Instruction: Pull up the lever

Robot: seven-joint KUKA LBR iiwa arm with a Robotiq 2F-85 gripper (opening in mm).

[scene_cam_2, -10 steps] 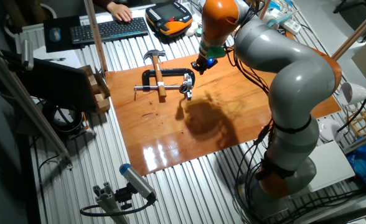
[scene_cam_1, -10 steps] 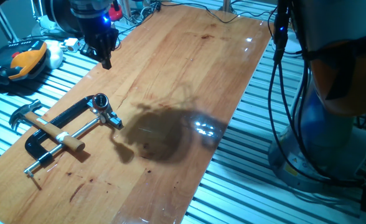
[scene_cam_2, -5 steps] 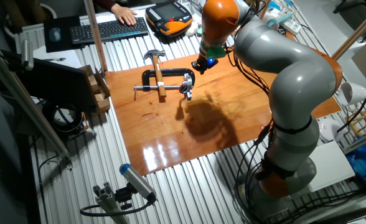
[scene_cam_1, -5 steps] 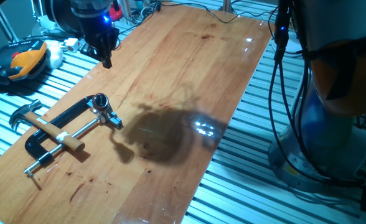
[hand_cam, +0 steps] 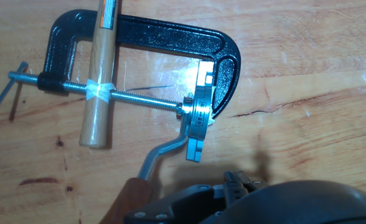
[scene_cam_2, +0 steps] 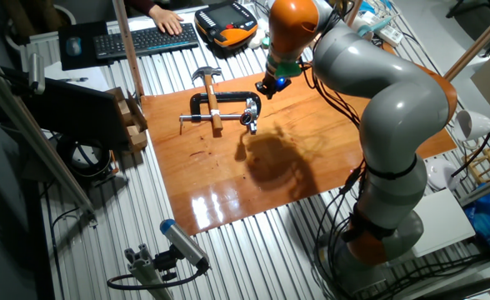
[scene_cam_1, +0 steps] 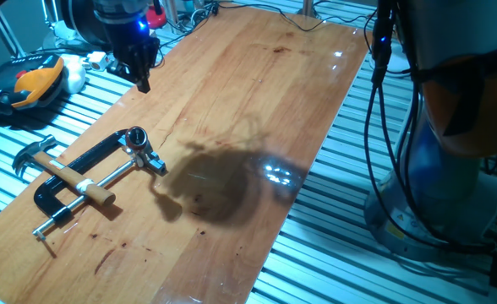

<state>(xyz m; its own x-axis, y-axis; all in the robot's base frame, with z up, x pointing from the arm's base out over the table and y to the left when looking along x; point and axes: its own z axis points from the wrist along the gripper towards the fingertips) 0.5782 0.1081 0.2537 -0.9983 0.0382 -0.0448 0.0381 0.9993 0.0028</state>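
The big wooden table (scene_cam_1: 257, 101) holds all the tools. The robot arm (scene_cam_2: 378, 100) bends over it. Its gripper (scene_cam_1: 142, 78) hangs in the air above the table, near the tools. Its fingers look close together, but I cannot tell if they are shut.

A black clamp (hand_cam: 152, 43) lies flat near the table's left end. A hammer (hand_cam: 99, 81) with a wooden shaft lies across the clamp and over its long silver rod (hand_cam: 133, 96). The shiny clamp head (hand_cam: 198, 115) sits at the rod's end. The lever (hand_cam: 161, 152) curves out from this head, rising up above the table. Its brown tip (hand_cam: 130, 199) points toward the camera.
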